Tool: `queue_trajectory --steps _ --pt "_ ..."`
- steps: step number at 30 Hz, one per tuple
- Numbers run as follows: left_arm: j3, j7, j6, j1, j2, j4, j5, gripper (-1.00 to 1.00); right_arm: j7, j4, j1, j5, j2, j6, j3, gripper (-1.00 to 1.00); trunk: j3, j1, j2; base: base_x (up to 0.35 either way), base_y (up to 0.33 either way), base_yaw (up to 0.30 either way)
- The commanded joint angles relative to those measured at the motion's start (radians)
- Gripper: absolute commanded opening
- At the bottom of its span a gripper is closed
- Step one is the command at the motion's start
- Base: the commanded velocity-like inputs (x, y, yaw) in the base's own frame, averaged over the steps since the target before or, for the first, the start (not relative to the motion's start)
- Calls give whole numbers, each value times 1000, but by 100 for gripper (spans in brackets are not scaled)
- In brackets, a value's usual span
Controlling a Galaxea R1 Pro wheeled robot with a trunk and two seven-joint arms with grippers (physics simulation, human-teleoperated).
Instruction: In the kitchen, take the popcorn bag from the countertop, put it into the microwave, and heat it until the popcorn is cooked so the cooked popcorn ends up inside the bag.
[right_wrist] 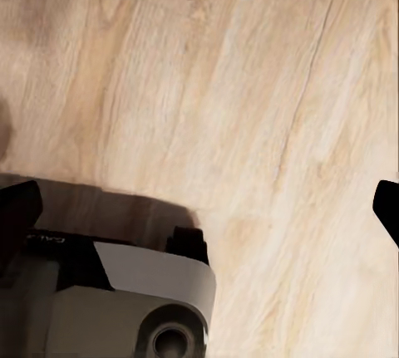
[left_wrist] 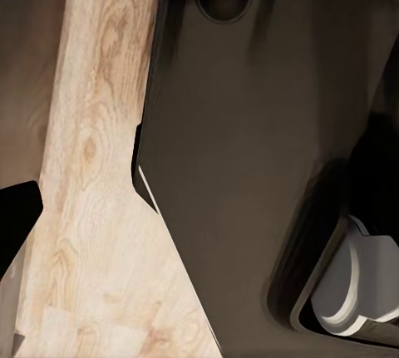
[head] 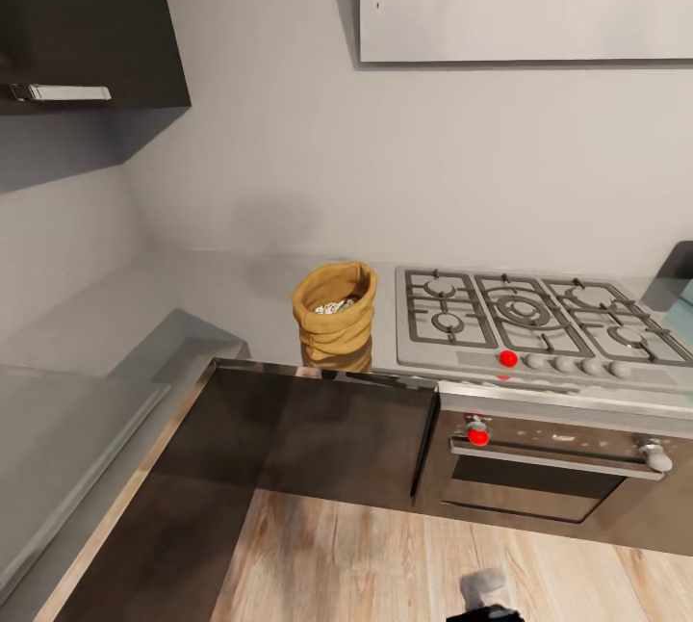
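Zero progress so far
Popcorn bag (head: 334,312) untouched on countertop (head: 231,299); can't tell either gripper's state.

Soft even light; sack (head: 335,313) mirrored in glossy countertop (head: 241,304); wrist views dim, blurred.

popcorn bag (head: 334,316) on countertop (head: 192,299), left of gas hob (head: 534,319)
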Motion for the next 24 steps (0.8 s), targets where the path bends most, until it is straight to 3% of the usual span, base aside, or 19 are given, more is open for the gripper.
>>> queue_trajectory --steps 1,3,4,6,9,13,20,24 --pt "1 1 -2 0 0 -1 7 100 28 -78 1 10 8 69 1 100 -1 0 -1 0 0 0" --pt "0 1 -2 0 0 -1 6 100 94 -252 -7 6 23 285 12 100 -1 0 -1 0 0 0" --pt "0 1 -2 0 0 -1 6 100 113 -283 -28 6 29 340 13 100 -1 0 -1 0 0 0" --pt "0 1 -2 0 0 -1 6 100 141 -338 -131 7 56 481 14 100 -1 0 -1 0 0 0" --pt "0 1 -2 0 0 -1 6 100 145 -361 -280 12 70 592 14 100 -1 0 -1 0 0 0" --pt "0 1 -2 0 0 -2 6 100 142 -363 -475 14 73 592 14 100 -1 0 -1 0 0 0" --pt "0 1 -2 0 0 -2 6 100 140 -331 -734 13 72 592 14 100 -1 0 -1 0 0 0" --pt "0 1 -2 0 0 -2 6 100 121 -189 -912 11 72 592 13 100 -1 0 -1 0 0 0"
